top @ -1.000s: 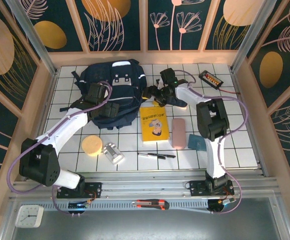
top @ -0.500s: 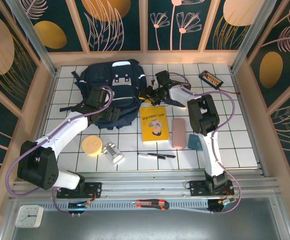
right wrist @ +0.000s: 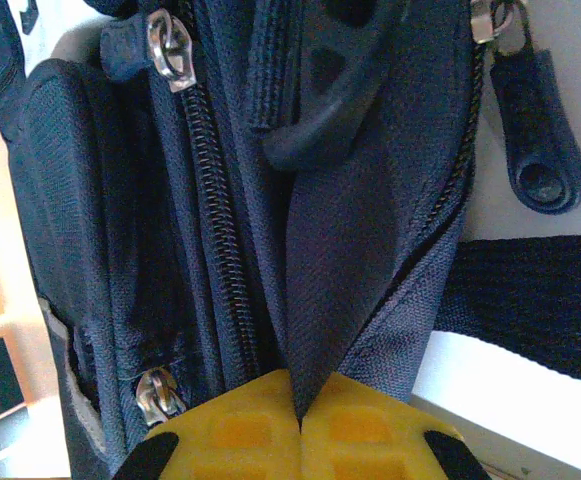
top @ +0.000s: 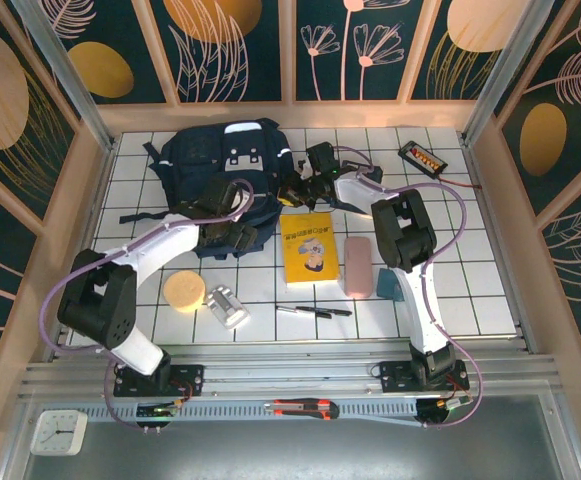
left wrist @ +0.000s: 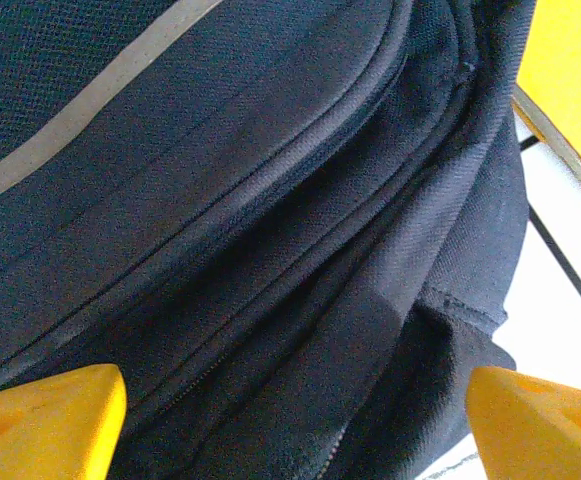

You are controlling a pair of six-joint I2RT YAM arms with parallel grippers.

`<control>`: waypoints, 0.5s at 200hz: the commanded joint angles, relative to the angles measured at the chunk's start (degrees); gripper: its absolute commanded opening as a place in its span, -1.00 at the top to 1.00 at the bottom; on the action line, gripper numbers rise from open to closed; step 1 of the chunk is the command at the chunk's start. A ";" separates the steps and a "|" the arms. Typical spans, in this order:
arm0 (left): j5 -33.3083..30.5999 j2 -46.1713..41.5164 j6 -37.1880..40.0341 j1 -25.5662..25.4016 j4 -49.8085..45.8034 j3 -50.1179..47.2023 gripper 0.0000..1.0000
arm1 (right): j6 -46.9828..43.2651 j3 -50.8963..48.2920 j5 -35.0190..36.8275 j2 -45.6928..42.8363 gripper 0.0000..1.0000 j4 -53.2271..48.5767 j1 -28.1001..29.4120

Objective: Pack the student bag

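Note:
The student bag [top: 220,165], a big dark navy backpack with a pale stripe, lies at the back left of the tiled table. My right gripper [top: 292,188] is at the bag's right side. In the right wrist view its yellow fingers [right wrist: 240,430] are shut, pinching a fold of the bag's navy fabric [right wrist: 340,230] beside an open zipper [right wrist: 205,190]. My left gripper [top: 234,237] hangs over the bag's lower right edge. In the left wrist view its yellow fingertips [left wrist: 45,420] stand wide apart, open, over the bag's seams [left wrist: 270,250].
A yellow book [top: 308,247], a pink case [top: 357,265], a teal booklet [top: 391,285] and a pen [top: 315,311] lie right of the bag. A round yellow sponge [top: 184,291] and a clear jar [top: 228,306] sit at front left. A black device [top: 422,157] rests at the back right.
My right gripper has shut on a fold of the bag at its right side. My left arm has swung right along the bag's lower edge, its jaws narrowing slightly.

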 commanded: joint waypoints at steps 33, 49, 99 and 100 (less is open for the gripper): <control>-1.12 1.13 1.67 -0.08 1.69 3.48 -0.74 | 2.00 0.17 -0.46 -9.59 1.00 1.45 0.31; -1.02 1.55 1.72 -0.08 2.17 3.74 -0.71 | 2.08 0.56 -0.20 -11.24 1.00 0.83 0.27; -1.62 3.23 1.90 -0.08 4.81 4.09 -0.38 | 2.58 -0.78 -0.13 -14.99 1.00 -0.50 0.65; -1.67 3.20 1.88 -0.08 4.82 4.10 -0.36 | 2.57 -0.79 -0.12 -15.09 1.00 -0.51 0.66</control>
